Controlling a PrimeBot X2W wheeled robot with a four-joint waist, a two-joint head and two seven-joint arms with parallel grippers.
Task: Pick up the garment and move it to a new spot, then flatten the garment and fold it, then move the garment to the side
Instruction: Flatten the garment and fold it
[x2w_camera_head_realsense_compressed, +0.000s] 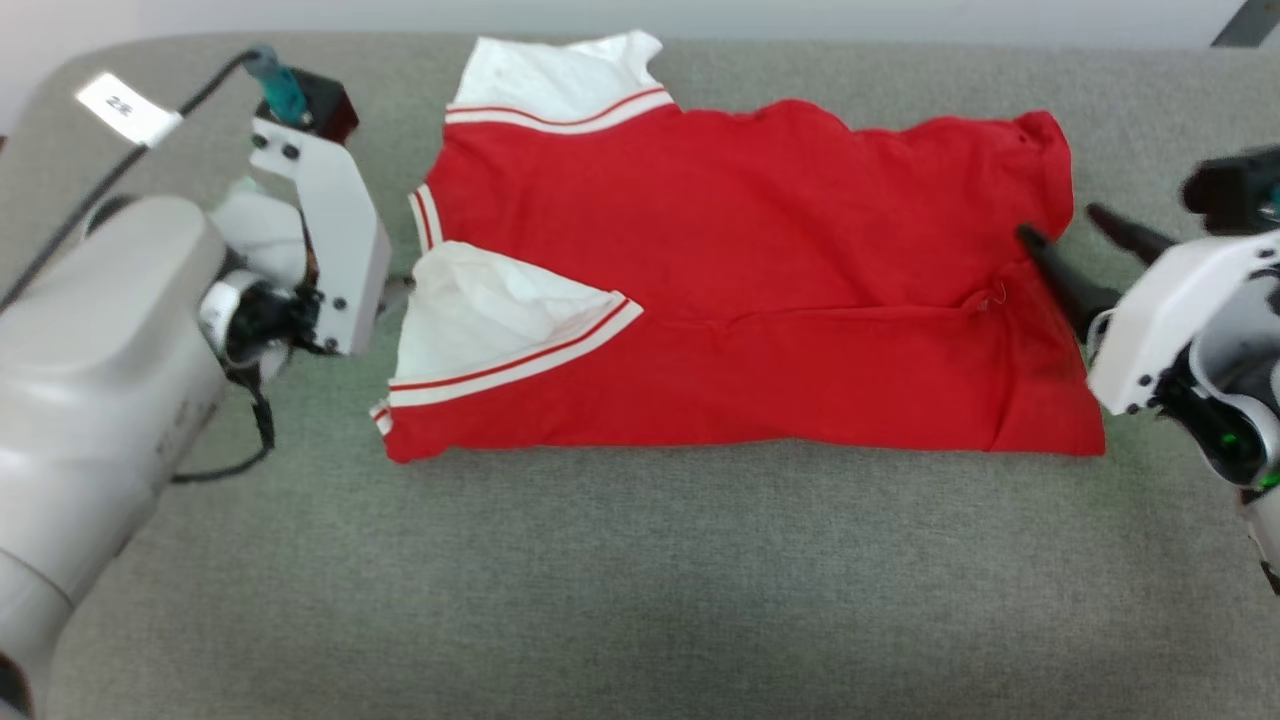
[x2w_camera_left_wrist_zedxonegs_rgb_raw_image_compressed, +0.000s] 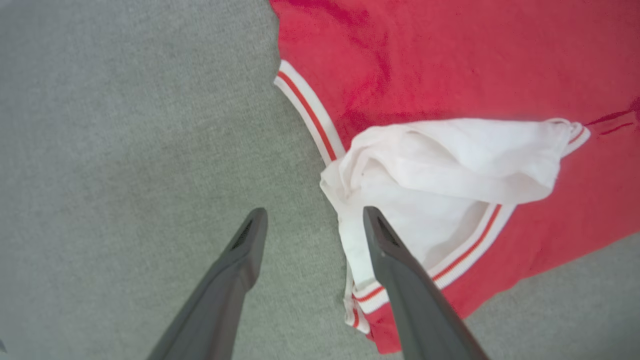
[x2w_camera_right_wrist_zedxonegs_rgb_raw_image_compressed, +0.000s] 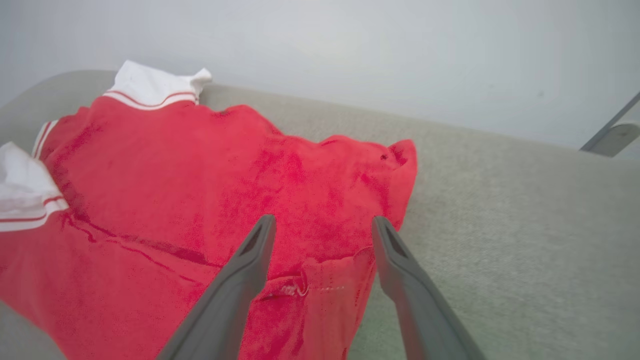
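Note:
The garment (x2w_camera_head_realsense_compressed: 740, 280) is a red jersey with white sleeves, lying folded lengthwise across the grey-green padded surface (x2w_camera_head_realsense_compressed: 640, 580). One white sleeve (x2w_camera_head_realsense_compressed: 480, 320) with striped trim is folded onto the red body at its left end. The other sleeve (x2w_camera_head_realsense_compressed: 555, 75) sticks out at the far edge. My left gripper (x2w_camera_left_wrist_zedxonegs_rgb_raw_image_compressed: 315, 216) is open at that left end, one finger (x2w_camera_left_wrist_zedxonegs_rgb_raw_image_compressed: 395, 260) over the sleeve's edge, holding nothing. My right gripper (x2w_camera_head_realsense_compressed: 1060, 222) is open at the garment's right end. In the right wrist view its fingers straddle the red hem corner (x2w_camera_right_wrist_zedxonegs_rgb_raw_image_compressed: 320, 280) without gripping it.
A white label (x2w_camera_head_realsense_compressed: 125, 105) is at the far left, attached to my left arm's black cable (x2w_camera_head_realsense_compressed: 130, 165). A pale wall (x2w_camera_right_wrist_zedxonegs_rgb_raw_image_compressed: 350, 50) stands just behind the surface, with a grey metal leg (x2w_camera_head_realsense_compressed: 1245, 25) at the far right. Bare padding spreads out in front of the garment.

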